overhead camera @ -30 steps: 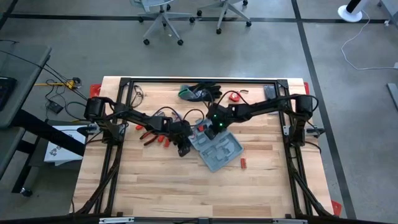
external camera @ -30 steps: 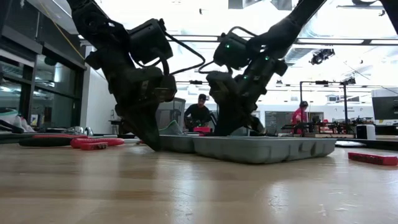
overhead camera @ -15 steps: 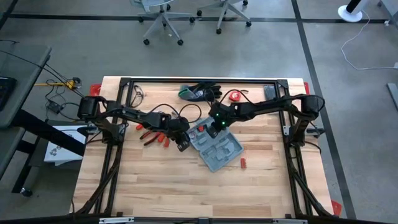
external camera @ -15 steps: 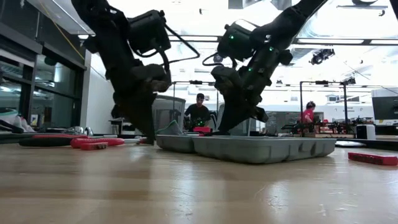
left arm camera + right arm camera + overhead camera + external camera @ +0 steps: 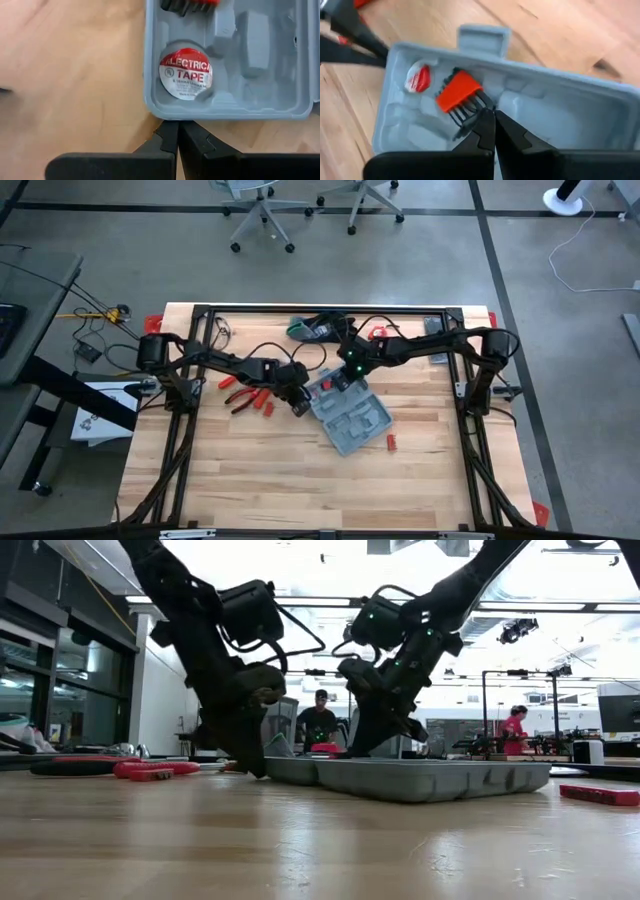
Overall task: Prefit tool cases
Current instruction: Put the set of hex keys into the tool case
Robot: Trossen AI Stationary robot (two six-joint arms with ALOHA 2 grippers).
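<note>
Since the last frames both my arms have shifted a bit toward the back of the surface (image 5: 250,470); the tool case (image 5: 350,418) has shifted slightly to the right.

Tool case: grey-blue, lying open and flat mid-surface, turned at an angle. Roll of electrical tape (image 5: 186,74) sits in a round recess at one corner; red-handled hex key set (image 5: 459,93) lies in the next recess.

Left gripper (image 5: 177,137): clenched, empty, tips just off the case's outer wall at the tape corner. Can't tell if they touch the wall.

Right gripper (image 5: 492,122): clenched, holding nothing, tips down inside the case right at the dark ends of the hex keys.

Handling, my read: thin moulded plastic, light and stiff, smooth underneath, so it'll likely skate on the wood if pushed from one side. Best hold is the rim or wall, pinched across its thickness; the latch tab (image 5: 484,39) is another option. Hinge probably flexes, so I'd brace one half while working the other.

Red-handled pliers (image 5: 240,392) and loose red pieces lie beside my left arm; gloves (image 5: 312,328) at the back edge.
</note>
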